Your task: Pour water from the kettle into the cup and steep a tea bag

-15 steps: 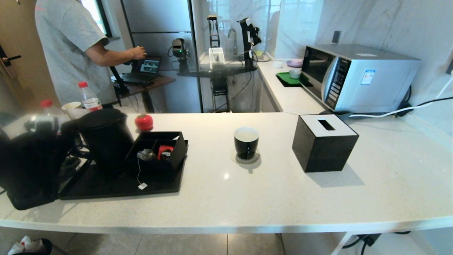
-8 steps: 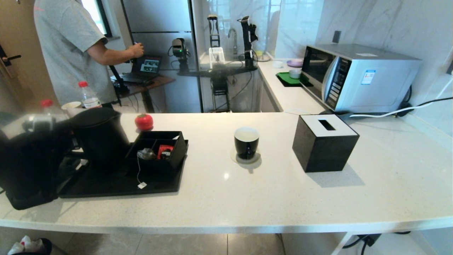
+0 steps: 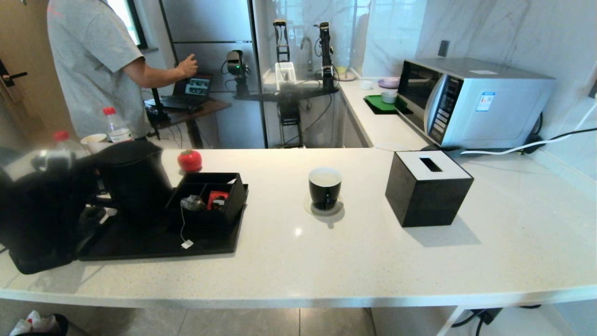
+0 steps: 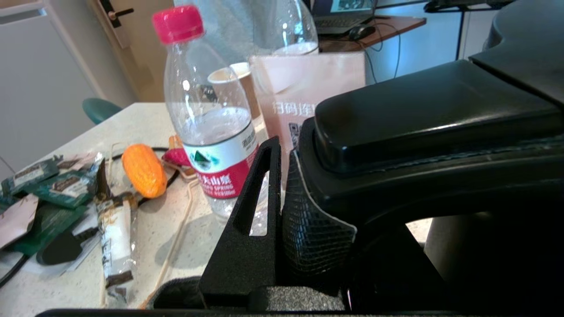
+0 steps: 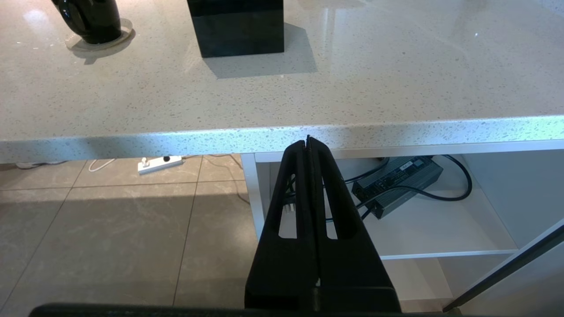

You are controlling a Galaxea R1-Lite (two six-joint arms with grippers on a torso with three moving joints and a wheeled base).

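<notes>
Two clear plastic bottles with red caps stand at the far left of the pale speckled stone surface (image 3: 354, 261); the nearer bottle (image 4: 211, 127) carries a red and white label with a green mountain mark and the word "SPRING" under Chinese characters. Behind it sit a pale paper cup (image 4: 233, 88) and a pink carton (image 4: 308, 88) printed with Chinese writing and a square code. Green and brown snack packets (image 4: 57, 189) lie scattered beside an orange oval object (image 4: 144, 169).

The left tool (image 4: 282, 211) is clamped on the loop handle of the large matte black electric kettle (image 3: 135, 179), one textured finger pad (image 4: 313, 233) pressed against the handle. The kettle sits over the flat black tray (image 3: 154, 242), next to a black divided box (image 3: 212, 196) that holds a red packet (image 3: 218, 198) and the small greyish-white tea bag (image 3: 192, 203), whose thin string hangs over the box front to a white paper tag (image 3: 188, 244) on the tray.

A small black cup with a white inside (image 3: 324, 186) stands on a clear coaster, well apart from the tray, between it and a black cube tissue box (image 3: 426, 189). A red tomato-shaped object (image 3: 189, 160) sits behind the divided box.

The right tool (image 5: 309, 149) hangs below the surface edge, fingers pressed together on nothing.
</notes>
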